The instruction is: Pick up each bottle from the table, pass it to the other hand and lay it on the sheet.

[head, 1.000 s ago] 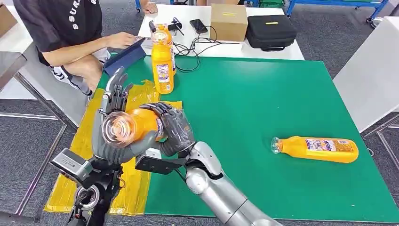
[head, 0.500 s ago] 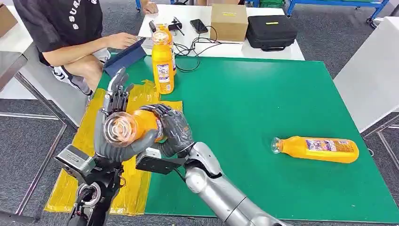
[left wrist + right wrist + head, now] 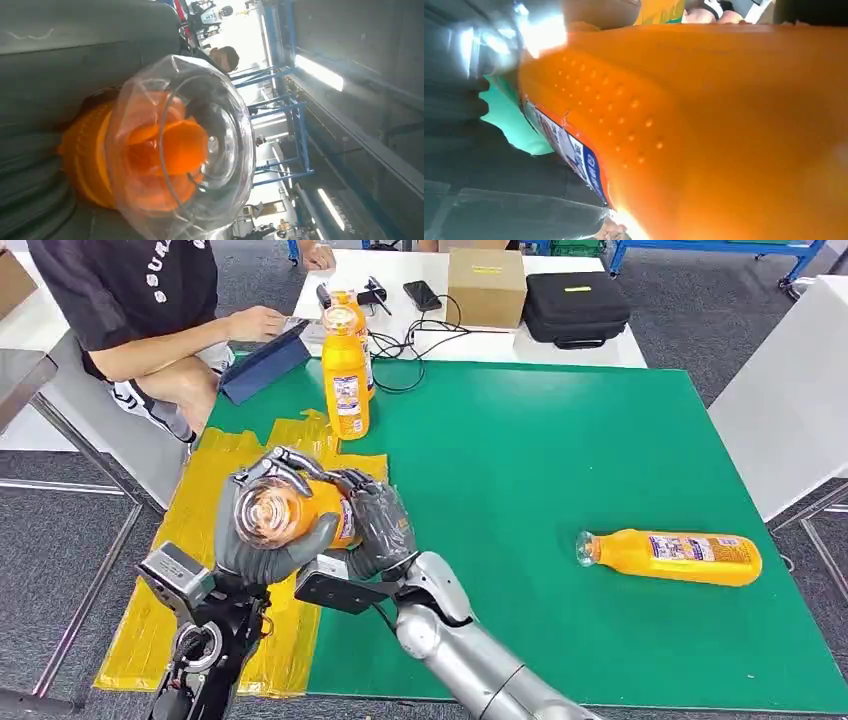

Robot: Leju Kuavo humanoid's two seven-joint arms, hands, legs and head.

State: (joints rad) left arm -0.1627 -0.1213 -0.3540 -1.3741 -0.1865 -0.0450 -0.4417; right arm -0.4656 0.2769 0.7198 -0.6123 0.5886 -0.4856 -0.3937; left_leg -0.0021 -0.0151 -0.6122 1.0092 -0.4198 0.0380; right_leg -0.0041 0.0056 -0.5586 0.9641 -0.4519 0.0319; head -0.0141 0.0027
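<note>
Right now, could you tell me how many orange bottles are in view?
4: one held by both hands, two standing together at the mat's far edge, one lying on the mat's right side.

Four orange bottles: one clasped between the left hand and right hand, two upright beyond the hands, one in front of the other, and one lying well off to the right hand's side. One yellow sheet lies under the hands. One cardboard box, one black case and one phone sit far beyond. People sit there.
</note>
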